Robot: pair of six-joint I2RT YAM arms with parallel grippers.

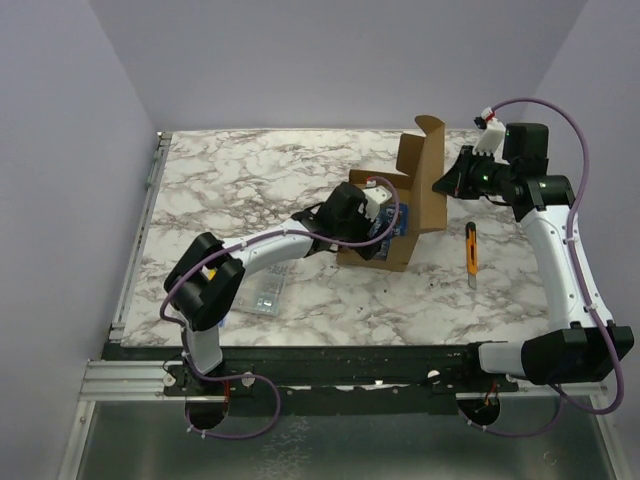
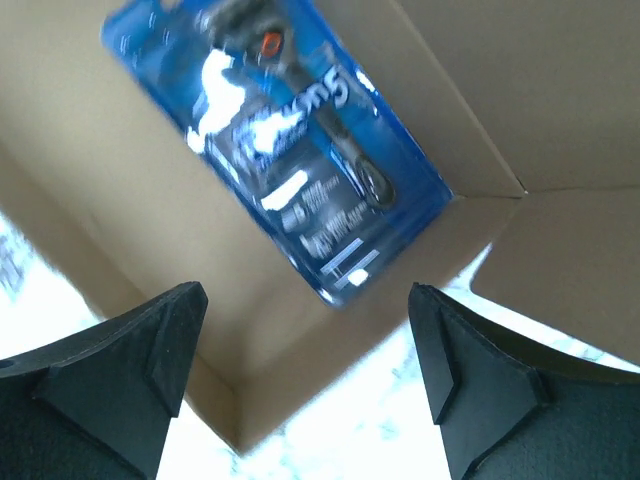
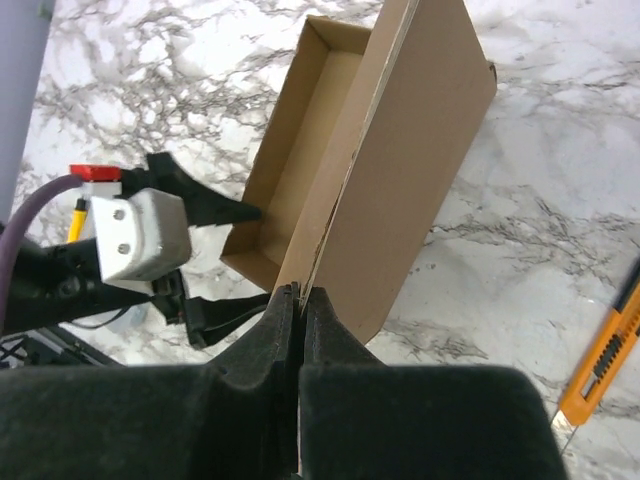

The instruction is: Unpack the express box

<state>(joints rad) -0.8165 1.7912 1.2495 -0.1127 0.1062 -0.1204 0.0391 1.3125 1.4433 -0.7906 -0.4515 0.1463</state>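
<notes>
Flap [image 3: 420,150] of express box [image 3: 290,160] tight in right pincer [image 3: 298,300]; left pincer [image 2: 308,300] wide over blurred blue package [image 2: 290,140] inside.

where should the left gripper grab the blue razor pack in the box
Probably across its narrow width, coming straight down: the blue razor pack lies flat on the floor of the express box, whose walls block any sideways approach.

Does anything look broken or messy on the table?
Nothing looks broken or spilled. The express box has its lid standing straight up only because the right gripper pinches its edge. The left gripper hovers open over a blue package inside. An orange utility knife lies flat on the table beside the box.
</notes>
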